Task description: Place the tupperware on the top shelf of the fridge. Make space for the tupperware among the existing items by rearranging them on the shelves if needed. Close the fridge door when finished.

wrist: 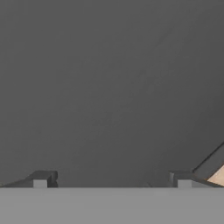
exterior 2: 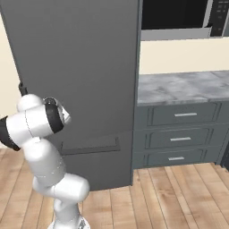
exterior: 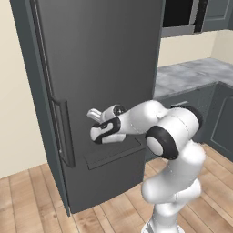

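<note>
Base views flanking fridge door [exterior: 100,68] (hand view close)

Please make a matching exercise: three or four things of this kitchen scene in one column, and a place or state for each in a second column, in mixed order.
1. tall dark grey fridge door
2. two-finger gripper
3. black-fronted silver microwave
4. grey marbled counter

A. open, empty, near the door
B. closed
C. above three drawers
D. high on the wall, right of the fridge

Pairs: 1-B, 2-A, 3-D, 4-C

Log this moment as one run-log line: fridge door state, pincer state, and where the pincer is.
fridge door: shut | pincer: open, empty | position: close against door front, right of bar handle | tupperware: unseen
</note>
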